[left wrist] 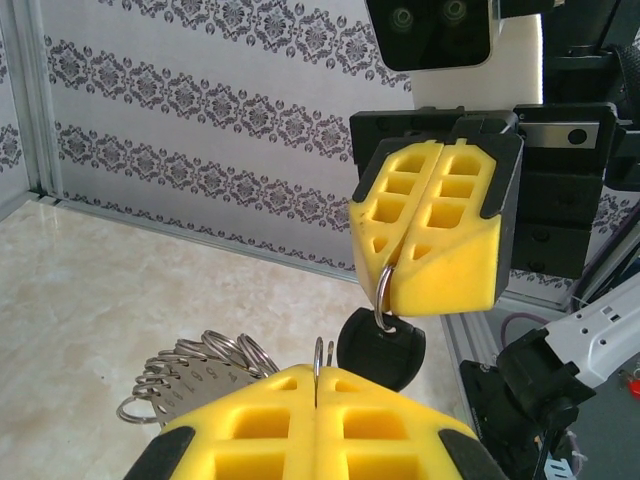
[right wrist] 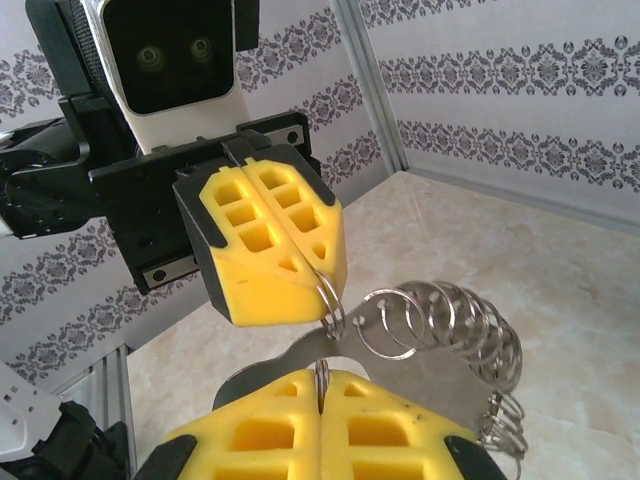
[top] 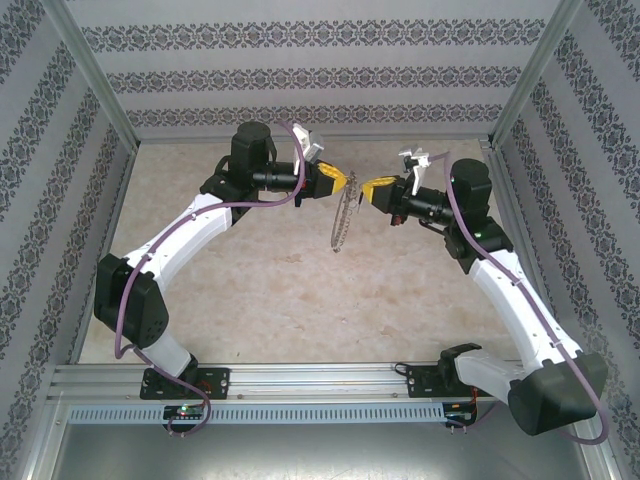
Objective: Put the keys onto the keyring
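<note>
In the left wrist view, nearest us, our left fingers (left wrist: 250, 425) are pressed together on the thin wire of the keyring (left wrist: 318, 352). The wire rises from their seam, and its silver fringe fans out to the left. Just beyond, the key (left wrist: 380, 347) hangs by its black head from a small split ring (left wrist: 383, 290). Our right fingers (left wrist: 450, 240) pinch that ring, facing ours tip to tip, near but apart.

So the key lies straight ahead and slightly right of the left fingers, long axis vertical. Since the right arm carries it, we judge that arm must bring the split ring to the wire.

The right wrist view adds the fringe's looped rings up close. The top view shows the keyring hanging edge-on between both arms over the counter (top: 250, 300). Whether its lower end touches, we cannot tell.
</note>
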